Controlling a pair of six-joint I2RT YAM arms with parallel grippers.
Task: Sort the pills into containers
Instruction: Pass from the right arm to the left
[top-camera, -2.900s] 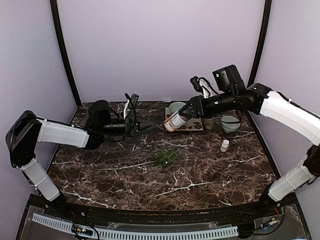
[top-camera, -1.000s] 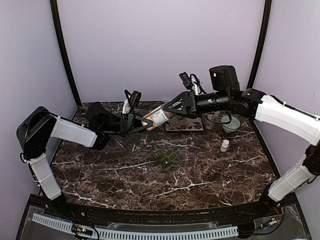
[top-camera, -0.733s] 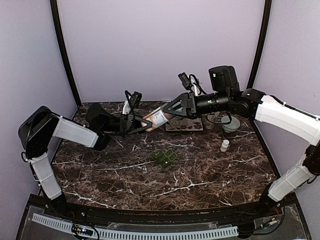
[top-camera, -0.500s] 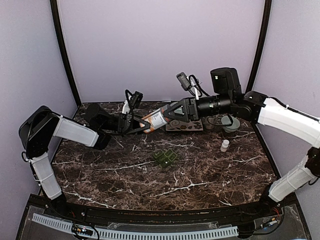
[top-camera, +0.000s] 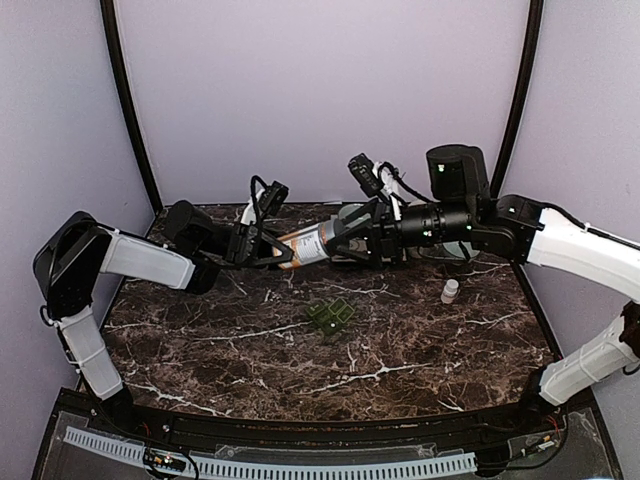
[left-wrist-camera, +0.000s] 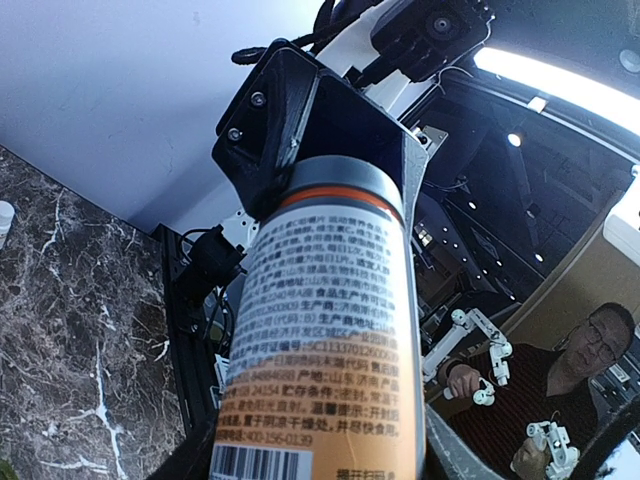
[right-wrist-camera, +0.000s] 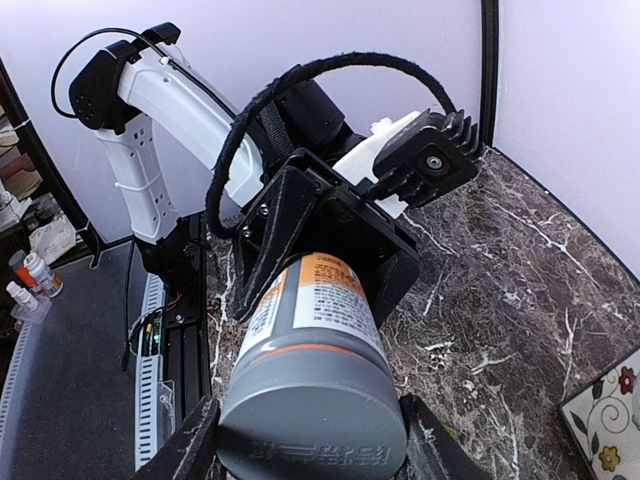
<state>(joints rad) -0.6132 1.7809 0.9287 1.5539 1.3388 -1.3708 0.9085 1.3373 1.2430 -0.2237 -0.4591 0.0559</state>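
Note:
An orange-and-white pill bottle (top-camera: 305, 245) with a grey cap hangs on its side above the back of the table, held between both grippers. My right gripper (top-camera: 347, 240) is shut on its cap end; the grey cap (right-wrist-camera: 312, 420) fills the space between my right fingers. My left gripper (top-camera: 270, 247) is shut on the base end, and the label (left-wrist-camera: 325, 330) fills the left wrist view. The dark-green pill organiser (top-camera: 331, 316) lies on the marble table (top-camera: 200, 350) near the middle, below and in front of the bottle. No loose pills show.
A small white bottle (top-camera: 450, 291) stands at the right of the table. A corner of a floral tray (right-wrist-camera: 605, 405) shows behind the right arm. Dark poles and lilac walls close in the back and sides.
My right arm has carried the bottle left and a little higher, from over the tray to my left gripper. The left gripper has risen to meet it and now holds its base end.

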